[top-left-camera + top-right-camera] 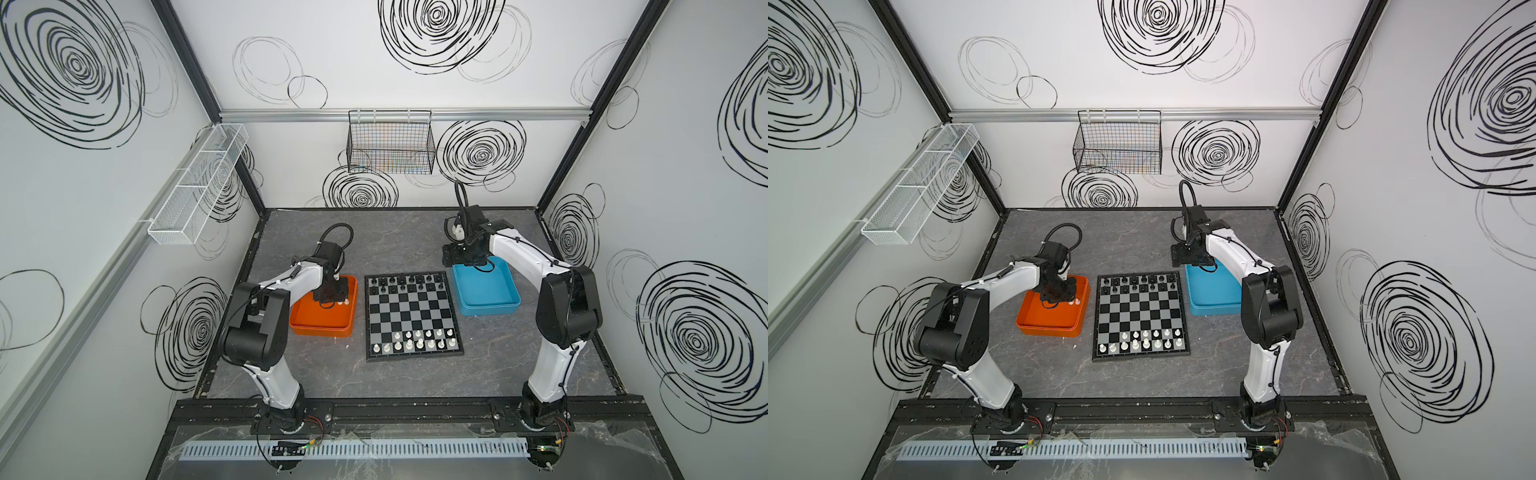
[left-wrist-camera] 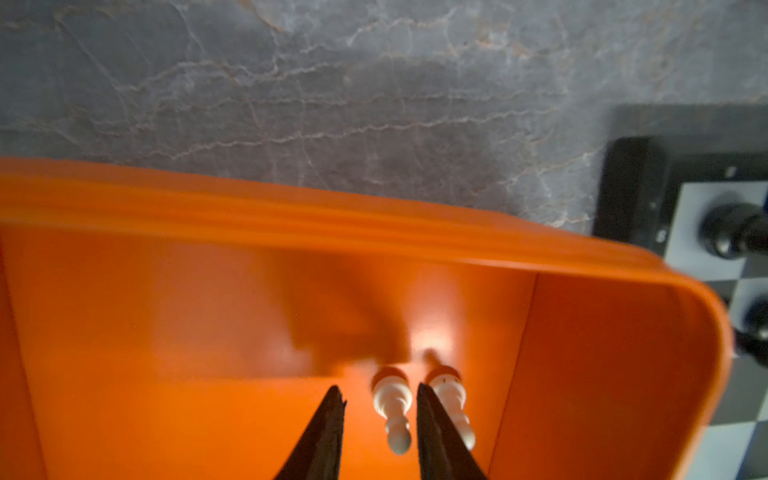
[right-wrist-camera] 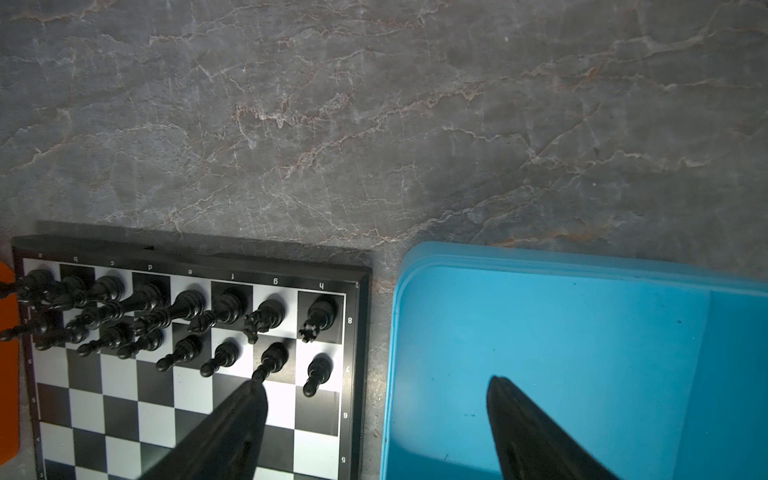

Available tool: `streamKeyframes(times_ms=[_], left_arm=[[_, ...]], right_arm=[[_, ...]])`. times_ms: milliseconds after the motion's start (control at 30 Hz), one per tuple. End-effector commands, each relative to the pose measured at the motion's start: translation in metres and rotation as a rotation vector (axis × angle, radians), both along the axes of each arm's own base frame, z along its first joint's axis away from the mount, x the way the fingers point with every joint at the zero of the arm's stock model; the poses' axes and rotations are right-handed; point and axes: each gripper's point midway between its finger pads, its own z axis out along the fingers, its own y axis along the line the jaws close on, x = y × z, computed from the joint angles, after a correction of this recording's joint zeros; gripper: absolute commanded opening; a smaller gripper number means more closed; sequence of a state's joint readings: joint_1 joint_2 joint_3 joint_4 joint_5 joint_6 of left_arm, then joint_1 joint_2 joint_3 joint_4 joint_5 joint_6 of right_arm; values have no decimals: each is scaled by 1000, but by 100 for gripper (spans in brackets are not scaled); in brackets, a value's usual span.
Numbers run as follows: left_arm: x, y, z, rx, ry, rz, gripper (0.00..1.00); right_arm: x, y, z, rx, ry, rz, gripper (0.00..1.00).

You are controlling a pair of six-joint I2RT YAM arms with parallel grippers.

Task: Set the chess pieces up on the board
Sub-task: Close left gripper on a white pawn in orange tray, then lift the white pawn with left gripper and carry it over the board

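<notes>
Chess pieces (image 1: 409,344) occupy both ends of the board (image 1: 411,311), which lies flat on the grey marbled tabletop (image 1: 415,382) between the orange tray (image 1: 320,330) and the blue tray (image 1: 490,308). Black pieces (image 3: 187,307) stand along the two far rows. White pieces (image 1: 1146,343) stand along the two near rows; in both top views the second of these rows shows vacant squares at its left end. Two further white pieces rest on the orange tray floor (side by side, near the wall that faces the board).

Left gripper (image 2: 380,392): lowered into the orange tray, jaws parted and straddling one of the two tray pieces. Orange floor shows between one finger (image 2: 332,415) and that piece, so no clamp is confirmed. The second tray piece stands outside the jaws, just beside the other finger.

Right gripper (image 3: 376,382): jaws spread wide, nothing between them. One finger hangs over the board, the other over the blue tray.
</notes>
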State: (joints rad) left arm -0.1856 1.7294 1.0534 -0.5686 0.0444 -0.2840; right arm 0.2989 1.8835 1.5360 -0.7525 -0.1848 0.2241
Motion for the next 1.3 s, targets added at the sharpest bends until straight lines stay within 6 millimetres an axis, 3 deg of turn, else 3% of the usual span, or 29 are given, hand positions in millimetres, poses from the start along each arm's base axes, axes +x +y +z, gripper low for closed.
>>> streamKeyframes(times_ms=[0, 800, 1000, 1267], left_arm=[[4, -3, -4, 3, -3, -9, 32], [-3, -2, -5, 46, 12, -23, 12], [-9, 1, 10, 61, 5, -30, 11], [-17, -2, 57, 78, -55, -56, 11]], right_arm=[[-2, -3, -11, -7, 23, 4, 87], [-3, -7, -15, -8, 29, -5, 87], [-4, -8, -13, -6, 27, -8, 87], [-2, -5, -9, 6, 21, -3, 87]])
